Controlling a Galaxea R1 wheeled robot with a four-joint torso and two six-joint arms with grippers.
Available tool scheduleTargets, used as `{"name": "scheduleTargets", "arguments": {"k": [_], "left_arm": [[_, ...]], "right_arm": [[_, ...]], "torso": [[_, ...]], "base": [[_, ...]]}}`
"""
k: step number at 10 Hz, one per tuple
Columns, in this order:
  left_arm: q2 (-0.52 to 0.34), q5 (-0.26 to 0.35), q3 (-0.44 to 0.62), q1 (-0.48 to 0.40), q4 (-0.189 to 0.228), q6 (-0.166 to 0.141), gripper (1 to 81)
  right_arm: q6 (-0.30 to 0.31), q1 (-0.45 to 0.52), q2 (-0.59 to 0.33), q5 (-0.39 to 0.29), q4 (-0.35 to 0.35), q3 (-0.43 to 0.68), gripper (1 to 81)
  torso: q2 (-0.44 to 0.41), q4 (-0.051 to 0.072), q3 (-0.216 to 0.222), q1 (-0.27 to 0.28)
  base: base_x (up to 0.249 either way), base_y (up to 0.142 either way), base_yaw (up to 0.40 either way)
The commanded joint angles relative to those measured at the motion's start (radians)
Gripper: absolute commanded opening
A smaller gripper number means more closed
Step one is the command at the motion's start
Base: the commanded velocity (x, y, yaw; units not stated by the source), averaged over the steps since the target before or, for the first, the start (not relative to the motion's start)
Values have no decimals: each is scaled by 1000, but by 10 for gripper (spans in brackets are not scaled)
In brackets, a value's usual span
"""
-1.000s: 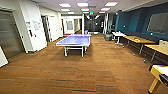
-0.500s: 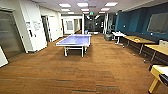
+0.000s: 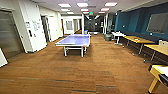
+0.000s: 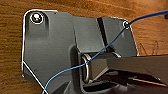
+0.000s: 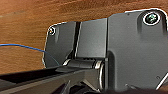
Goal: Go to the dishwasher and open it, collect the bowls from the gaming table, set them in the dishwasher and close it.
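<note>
Under both wrists: brown wood-grain floor, seen past my own dark plates; a thin blue cable crosses the left wrist view and another arcs through the right wrist view. Whether my left or right fingers are released or clenched, I cannot tell; they are too hard to make out. Head view, nearest first: same brown plank floor runs out ahead, with darker streaks close in. At the near right edge, the corner of the gaming table, white top, yellow edge and yellow leg, cut off by the picture's edge; its top is too little in view to tell what lies on it. Near left edge, a white slanted panel by a grey recessed door. Middle distance, centre: a ping-pong table, blue-violet top, white legs, standing free on the floor. Along the right side, a row of yellow-topped counters below a teal wall, with a small red-orange thing on one of them, too blurred to name. Beyond them a white counter and a dark round bin. Left side: white walls with doorways. Far back: a corridor under ceiling light panels and a green sign.
</note>
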Motion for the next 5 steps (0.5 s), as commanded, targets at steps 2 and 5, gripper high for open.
{"name": "scheduleTargets", "arguments": {"k": [2,5], "left_arm": [[0,53,-2,-42,3,4,811],[0,53,-2,-40,3,4,811]], "right_arm": [[-3,48,2,-50,-14,9,811],[-3,48,2,-50,-14,9,811]], "torso": [[0,0,0,0],[0,0,0,0]], "base": [[0,0,-270],[0,0,-279]]}}
